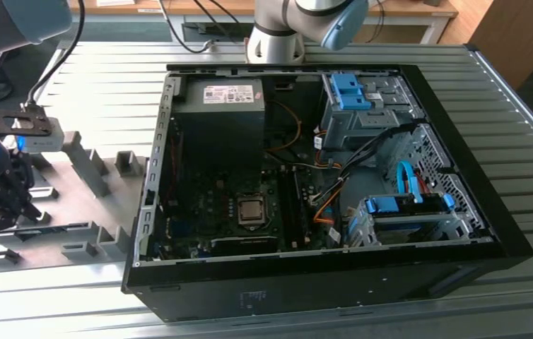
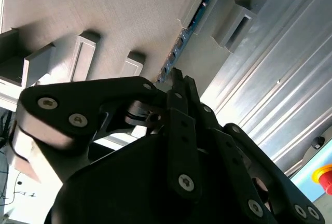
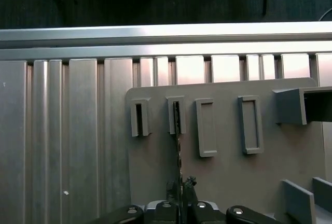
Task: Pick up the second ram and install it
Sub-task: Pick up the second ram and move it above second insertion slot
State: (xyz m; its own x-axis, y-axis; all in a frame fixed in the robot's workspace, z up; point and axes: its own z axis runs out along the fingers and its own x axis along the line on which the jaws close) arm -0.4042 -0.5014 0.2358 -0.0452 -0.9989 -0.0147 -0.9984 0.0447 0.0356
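Black end effector (image 2: 180, 79), clenched on the ram (image 2: 193, 23) at its near end; the stick stands on edge in a gray fixture (image 3: 223, 182) at the bench's (image 1: 493, 78) edge, exterior view's left. Likely light, stiff, fragile: pinch the flat faces, off the contacts. First wrist view gives it edge-on, second its face; exterior adds the case (image 1: 295, 289), well apart.

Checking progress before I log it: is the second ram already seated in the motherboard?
No, in the first wrist view the second ram stands on edge at the gray fixture, clamped by the gripper.
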